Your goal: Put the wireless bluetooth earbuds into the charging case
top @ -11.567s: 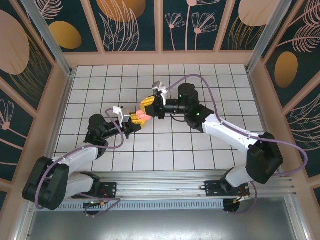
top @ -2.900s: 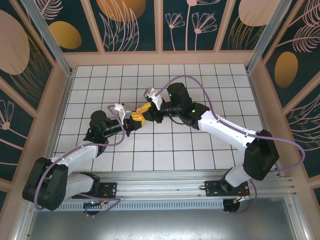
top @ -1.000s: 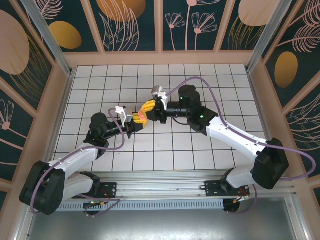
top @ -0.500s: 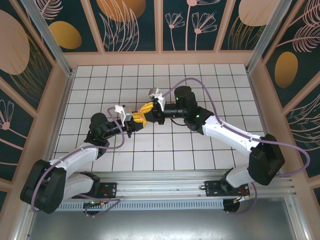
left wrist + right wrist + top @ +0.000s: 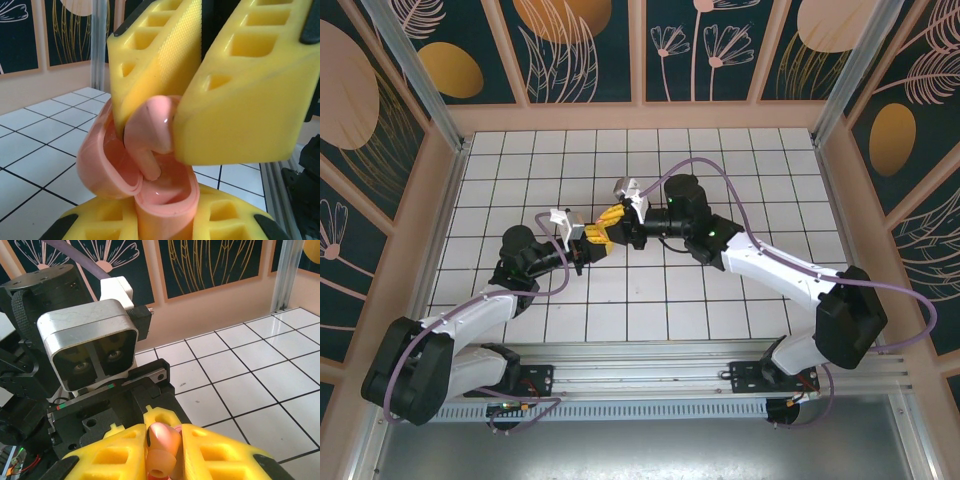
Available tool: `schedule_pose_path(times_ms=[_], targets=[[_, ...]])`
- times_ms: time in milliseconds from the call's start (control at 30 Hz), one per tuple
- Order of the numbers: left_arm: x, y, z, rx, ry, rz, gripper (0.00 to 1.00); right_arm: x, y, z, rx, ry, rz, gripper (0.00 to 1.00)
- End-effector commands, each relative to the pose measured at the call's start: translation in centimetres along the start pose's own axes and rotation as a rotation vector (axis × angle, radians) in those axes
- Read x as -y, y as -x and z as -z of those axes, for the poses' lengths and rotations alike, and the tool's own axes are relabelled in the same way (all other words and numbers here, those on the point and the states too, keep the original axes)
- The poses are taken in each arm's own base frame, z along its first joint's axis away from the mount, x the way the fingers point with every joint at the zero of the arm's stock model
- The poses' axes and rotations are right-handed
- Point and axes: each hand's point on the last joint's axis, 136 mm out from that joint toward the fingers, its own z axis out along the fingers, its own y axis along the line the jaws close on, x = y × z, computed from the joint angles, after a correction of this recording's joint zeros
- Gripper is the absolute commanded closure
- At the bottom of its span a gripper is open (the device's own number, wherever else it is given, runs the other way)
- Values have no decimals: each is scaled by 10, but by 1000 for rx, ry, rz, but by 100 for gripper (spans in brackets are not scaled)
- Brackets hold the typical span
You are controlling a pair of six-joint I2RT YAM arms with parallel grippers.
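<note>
Ok so going from the left: the left gripper [image 5: 586, 237] sits just left of centre in the overhead shot, and its jaws are clenched on the base of the little pink case [image 5: 167, 200]. The case looks held up off the table [image 5: 720, 160], not resting on it. Its lid [image 5: 97, 160] is flipped open toward the left of the left wrist frame, so the cavity is exposed.

Right above that is the pink earbud [image 5: 150, 135], stem pointing down and already poking into the cavity, though it doesn't look seated yet. The right gripper [image 5: 162, 445] comes in from the right side of the overhead shot, its jaws pinched tight on the bud's rounded head.

Handling-wise, my guess is both pieces weigh next to nothing and are smooth hard plastic, so slippery. The bud could easily twist or squirt out of the foam pads if pushed off-axis. I'd keep hold of the case by the sides of its base and stay off the lid, since that hinge probably flops. Gripping the bud by the head leaves the stem free to slide in.
</note>
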Motion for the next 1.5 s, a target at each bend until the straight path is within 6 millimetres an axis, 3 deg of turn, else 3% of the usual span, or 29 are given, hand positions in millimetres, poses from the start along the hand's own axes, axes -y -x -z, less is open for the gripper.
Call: schedule_pose_path(times_ms=[0, 400, 733, 867, 967, 1100, 1300, 1467], targets=[[11, 42, -2, 111, -42, -106, 90, 0, -34, -6, -93, -17, -32, 79], [11, 46, -1, 130, -35, -101, 90, -5, -37, 3, -88, -26, -35, 79], [-14, 17, -4, 41, 76, -86, 90, -8, 10, 31, 53, 9, -58, 79], [-21, 11, -5, 27, 98, -65, 91, -7, 20, 37, 68, 12, -76, 79], [-25, 8, -5, 21, 121, -49, 91, 4, 19, 43, 51, -29, -142, 79], [-33, 2, -3, 0, 167, -34, 91, 39, -15, 56, -63, -188, -357, 79], [-36, -5, 0, -24, 198, -19, 91, 77, -113, 87, -307, -466, -672, 77], [-36, -7, 1, -37, 201, -17, 90, 85, -192, 106, -492, -625, -868, 77]])
